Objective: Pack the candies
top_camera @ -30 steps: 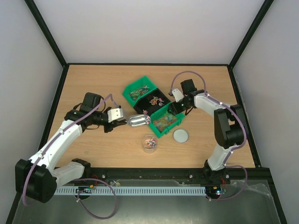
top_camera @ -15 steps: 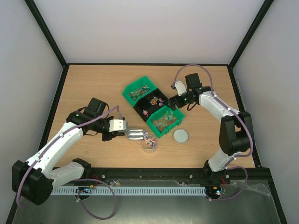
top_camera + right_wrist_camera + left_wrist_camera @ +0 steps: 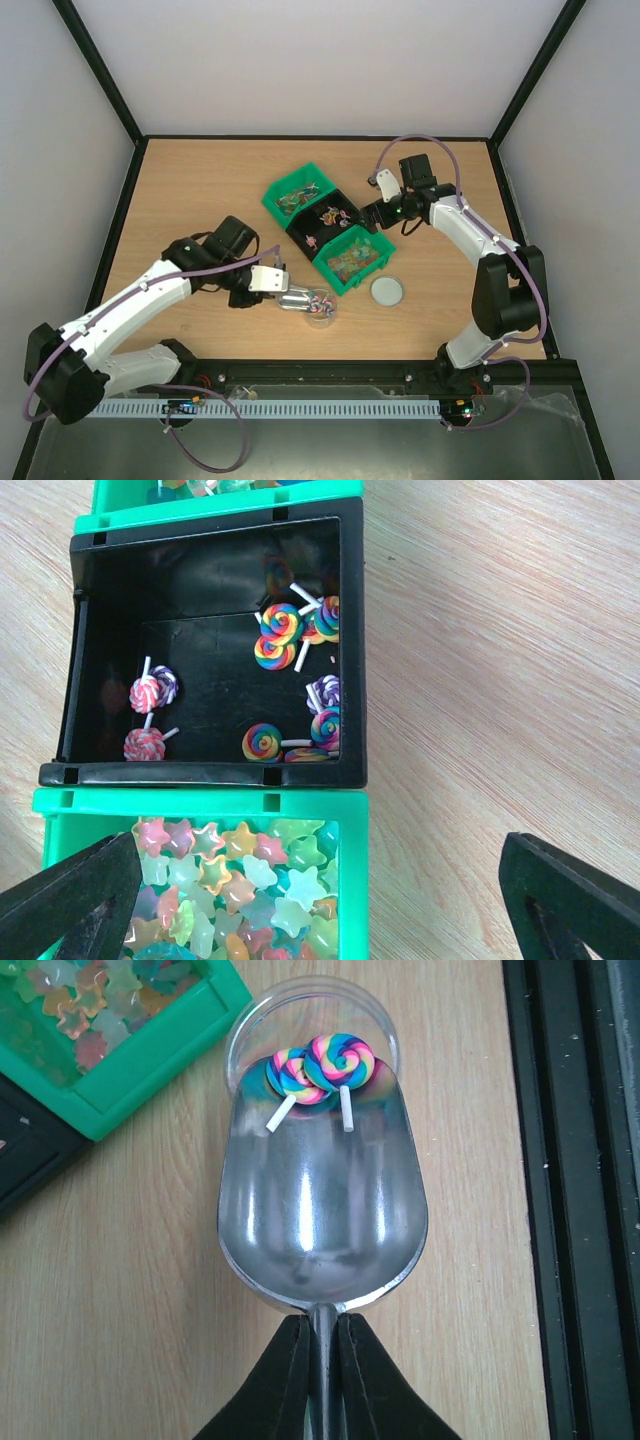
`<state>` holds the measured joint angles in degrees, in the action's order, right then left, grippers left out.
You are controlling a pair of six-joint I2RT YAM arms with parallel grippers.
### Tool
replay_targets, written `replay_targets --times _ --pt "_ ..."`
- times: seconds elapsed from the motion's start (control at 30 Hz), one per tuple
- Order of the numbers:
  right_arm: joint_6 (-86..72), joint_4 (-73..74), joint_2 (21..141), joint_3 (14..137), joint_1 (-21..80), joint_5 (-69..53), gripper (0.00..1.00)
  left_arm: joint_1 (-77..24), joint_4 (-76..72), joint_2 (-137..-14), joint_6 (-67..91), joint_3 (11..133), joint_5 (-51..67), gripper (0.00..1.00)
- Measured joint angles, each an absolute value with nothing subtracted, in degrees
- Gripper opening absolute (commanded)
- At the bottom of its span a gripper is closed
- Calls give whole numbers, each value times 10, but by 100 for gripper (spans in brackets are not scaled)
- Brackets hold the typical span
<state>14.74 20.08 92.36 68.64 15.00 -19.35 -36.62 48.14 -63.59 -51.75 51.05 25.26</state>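
Two candies (image 3: 320,1065) sit at the front lip of the scoop (image 3: 320,1210), over the jar (image 3: 250,1015) mouth; your left hand (image 3: 322,1330), clamped on its handle, lies straight behind them along the long axis, so tip forward.

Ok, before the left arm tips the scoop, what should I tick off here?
1. Grip: left gripper is shut on the scoop handle. Ok.
2. Load: two lollipops sit at the scoop's tip. Ok.
3. Aim: the tip overlaps the jar mouth in the left wrist view. Ok.
4. Jar open: the lid lies on the table, apart from the jar. Ok.
5. Right gripper: open, over the bins, away from the jar. Ok.
6. Scoop touching the jar rim: cannot tell.
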Motion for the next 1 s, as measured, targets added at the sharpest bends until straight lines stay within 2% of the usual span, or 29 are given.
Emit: replay_targets --times 0.67,1.0 --pt "143 201 924 686 150 -206 100 -457 553 -694 -472 609 103 2" --pt "144 200 930 686 150 -217 85 -453 586 -706 -456 661 70 2"
